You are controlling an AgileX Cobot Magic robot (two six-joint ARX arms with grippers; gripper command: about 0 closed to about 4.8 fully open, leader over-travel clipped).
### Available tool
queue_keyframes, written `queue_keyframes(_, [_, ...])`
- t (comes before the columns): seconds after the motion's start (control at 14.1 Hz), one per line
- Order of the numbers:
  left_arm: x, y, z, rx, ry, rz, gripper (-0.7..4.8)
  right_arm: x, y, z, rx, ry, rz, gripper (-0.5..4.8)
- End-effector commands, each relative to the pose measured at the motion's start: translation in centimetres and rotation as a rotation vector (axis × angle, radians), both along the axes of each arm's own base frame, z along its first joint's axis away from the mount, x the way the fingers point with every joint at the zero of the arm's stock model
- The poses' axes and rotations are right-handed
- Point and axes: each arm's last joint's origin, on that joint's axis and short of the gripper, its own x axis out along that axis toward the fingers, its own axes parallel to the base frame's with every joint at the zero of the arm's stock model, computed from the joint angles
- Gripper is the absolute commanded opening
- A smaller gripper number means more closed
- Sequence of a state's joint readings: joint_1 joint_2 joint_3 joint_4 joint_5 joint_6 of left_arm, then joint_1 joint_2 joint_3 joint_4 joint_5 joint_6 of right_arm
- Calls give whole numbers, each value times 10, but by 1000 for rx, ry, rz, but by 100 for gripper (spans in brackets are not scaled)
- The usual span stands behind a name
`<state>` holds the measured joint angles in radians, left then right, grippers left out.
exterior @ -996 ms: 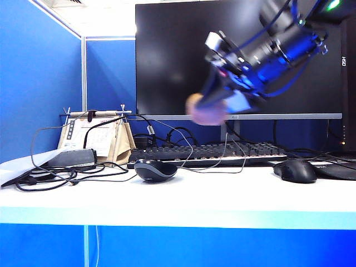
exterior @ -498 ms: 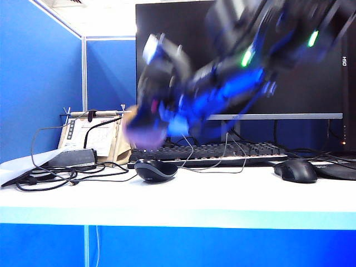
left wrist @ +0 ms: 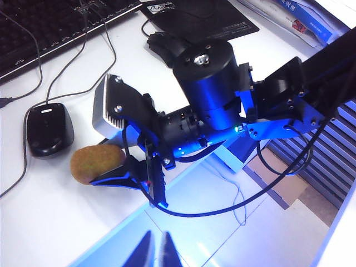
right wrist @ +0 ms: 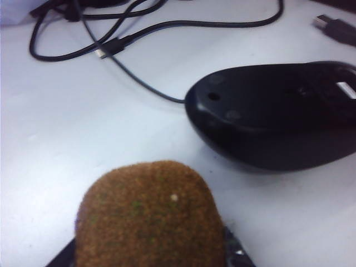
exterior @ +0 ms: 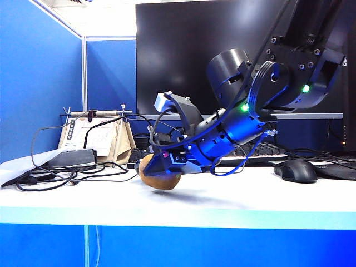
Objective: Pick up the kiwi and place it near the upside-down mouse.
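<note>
Holding: the right gripper (exterior: 161,169) has its two fingers clamped on the kiwi (exterior: 158,173), jaws about half spread because the fruit fills the gap between them.
Kiwi place: low over the white desk (exterior: 233,200), just in front of the upside-down mouse (left wrist: 49,129); the exterior view shows a thin shadow beneath it, so I judge it slightly above the surface or barely touching, and cannot tell which.
Kiwi and mouse: just beside each other with a narrow strip of desk between them in the right wrist view, not touching.
Mouse pose: the upside-down mouse lies belly up, its flat underside with screw holes showing; a thin cable (right wrist: 139,83) runs from it away from the kiwi.
Why the arm leans: the right arm slopes down from the right, which lets the fingers bring the fruit in low and level for a gentle set-down.
Why this spot: the task wants the kiwi near the mouse, and this bare patch beside it is free of cables.
Left gripper: its fingertips (left wrist: 154,250) show only at the edge of the left wrist view, high and well apart from the mouse, nearly together and holding nothing.
Other mouse: an upright black mouse (exterior: 295,170) sits well apart from the upside-down mouse, beyond the right arm, and is not involved.
Step judged: ready to release.
</note>
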<state>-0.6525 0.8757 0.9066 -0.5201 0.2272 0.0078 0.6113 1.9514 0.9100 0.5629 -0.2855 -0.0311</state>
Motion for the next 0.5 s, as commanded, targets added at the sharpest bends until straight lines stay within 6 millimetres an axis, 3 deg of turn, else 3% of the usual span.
queue_keyframes(0.07, [0, 0, 1, -6, -7, -5, 30, 0, 1, 3, 9, -12, 8, 211])
queue_keyframes(0.5, [-20, 15, 7, -95, -93, 8, 30, -3, -1, -3, -31, 50, 11, 211])
